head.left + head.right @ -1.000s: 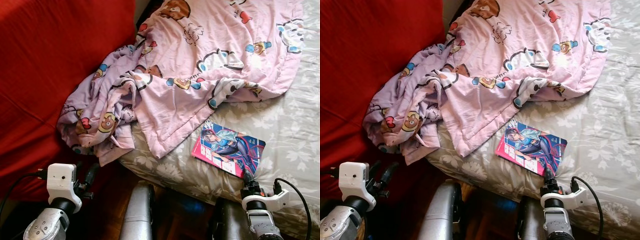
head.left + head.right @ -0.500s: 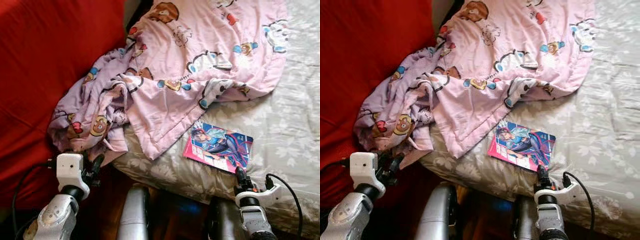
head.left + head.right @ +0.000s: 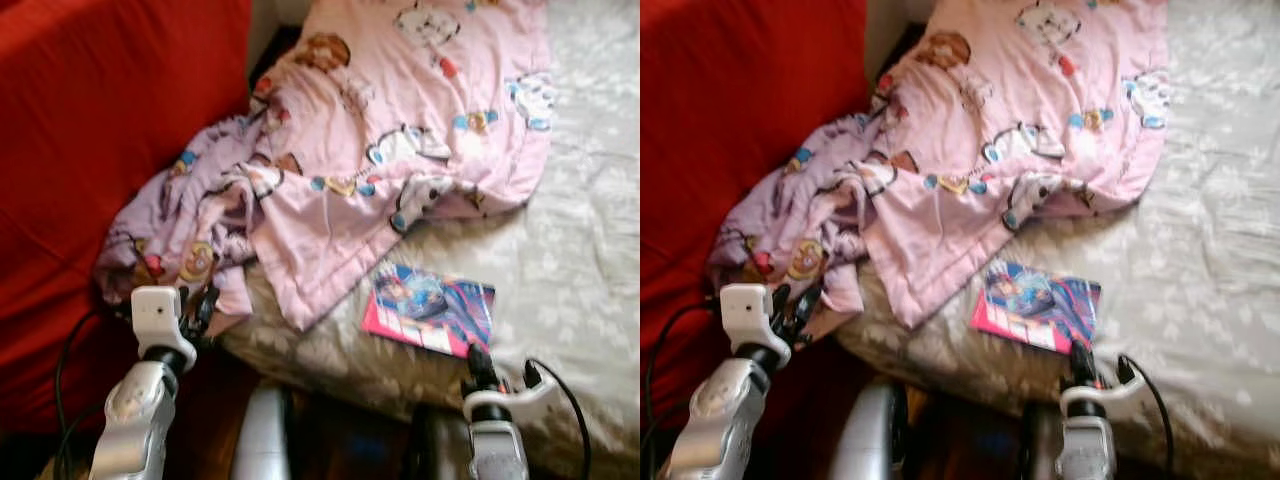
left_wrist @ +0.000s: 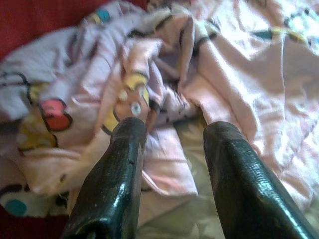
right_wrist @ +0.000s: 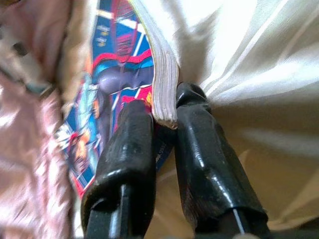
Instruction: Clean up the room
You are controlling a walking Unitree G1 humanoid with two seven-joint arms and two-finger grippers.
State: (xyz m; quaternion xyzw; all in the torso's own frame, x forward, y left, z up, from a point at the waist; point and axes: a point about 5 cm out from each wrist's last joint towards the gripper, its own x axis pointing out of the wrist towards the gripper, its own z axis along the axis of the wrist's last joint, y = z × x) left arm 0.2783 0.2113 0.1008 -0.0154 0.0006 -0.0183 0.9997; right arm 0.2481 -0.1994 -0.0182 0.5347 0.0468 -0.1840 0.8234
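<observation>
A comic book (image 3: 428,310) with a pink and blue cover lies flat near the bed's front edge. My right gripper (image 3: 478,362) is at its near corner. In the right wrist view the gripper (image 5: 162,102) has its two fingers close together, with the book's page edge (image 5: 164,74) pinched between the tips. A pink cartoon-print blanket (image 3: 400,130) is spread over the bed, and its crumpled end (image 4: 124,94) hangs off the left side. My left gripper (image 4: 177,127) is open just in front of that crumpled end, with nothing between its fingers (image 3: 200,305).
The bed has a grey floral sheet (image 3: 570,250). A large red cushion or sofa (image 3: 90,130) stands to the left, against the blanket. Dark floor (image 3: 340,440) shows below the bed's edge between my arms. The eye views are blurred.
The camera has shifted and blurred. My left arm has moved toward the hanging end of the blanket. My right gripper has stayed at the book's near corner, rising a little.
</observation>
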